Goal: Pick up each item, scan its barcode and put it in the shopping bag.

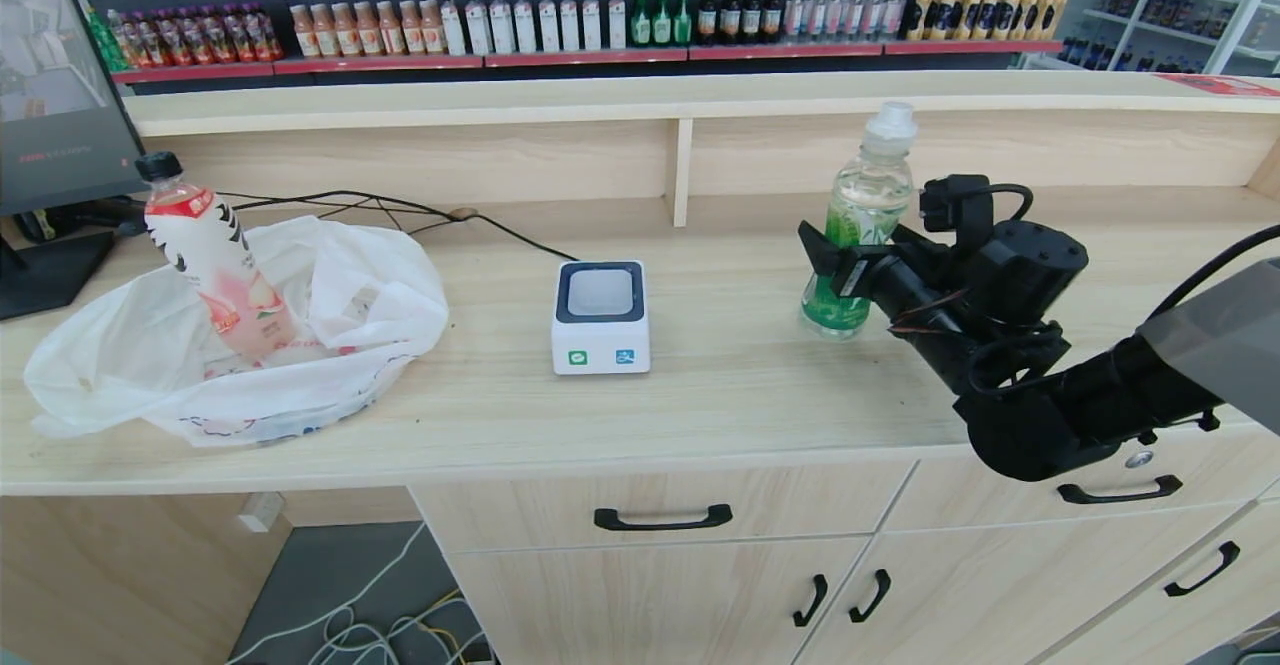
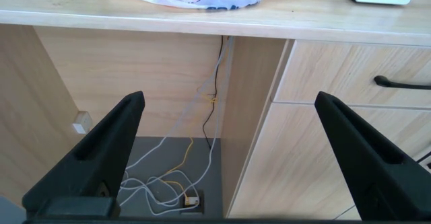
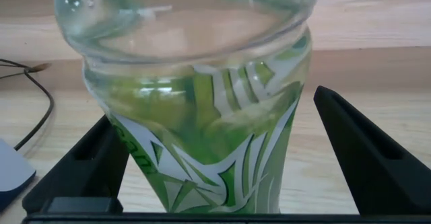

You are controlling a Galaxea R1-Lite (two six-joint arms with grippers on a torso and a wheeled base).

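Grasping step, by the look of it. On the counter (image 1: 720,385), the shopping bag (image 1: 370,295) at the left end already holds a pink bottle (image 1: 215,255). The green bottle (image 1: 860,235) stands upright toward the right end, with the right gripper (image 1: 835,260) spread around its lower half, not yet clenched. The scanner (image 1: 600,320) sits mid-counter. The left gripper (image 2: 229,99) hangs released below the front edge. Next move likely: clench, lift, face the barcode to the scanner.

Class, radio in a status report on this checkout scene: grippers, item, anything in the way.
Left gripper open, facing the cabinet below the counter. Right gripper open around green bottle, upright on counter. Nothing between bottle and scanner.
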